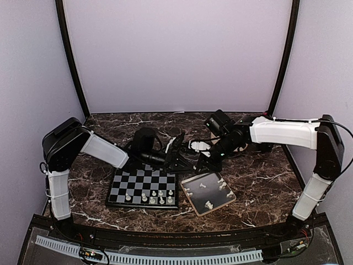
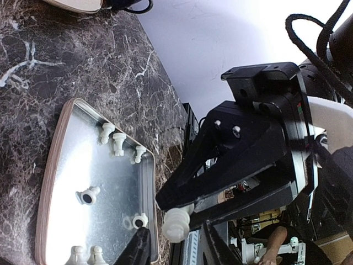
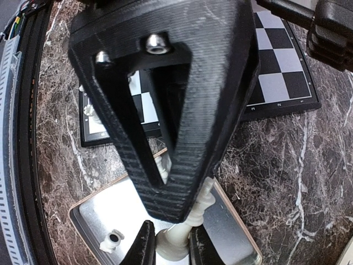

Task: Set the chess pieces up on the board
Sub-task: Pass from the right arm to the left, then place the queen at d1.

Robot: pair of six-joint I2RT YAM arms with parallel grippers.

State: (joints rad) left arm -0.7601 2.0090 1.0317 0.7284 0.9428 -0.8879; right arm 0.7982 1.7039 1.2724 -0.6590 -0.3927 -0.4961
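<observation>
Over the shiny metal tray (image 2: 83, 160), a ribbed cream chess piece (image 2: 176, 225) in the right claw (image 3: 171, 247), left claw (image 2: 176, 249) agape.

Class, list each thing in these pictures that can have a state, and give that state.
Left pincer: open, empty.
Right pincer: shut on a chess piece.
Board: partly set, near rows only.
Board pieces: upright.
Tray: partly filled.
Tray pieces: loose, mostly lying on their sides.
</observation>
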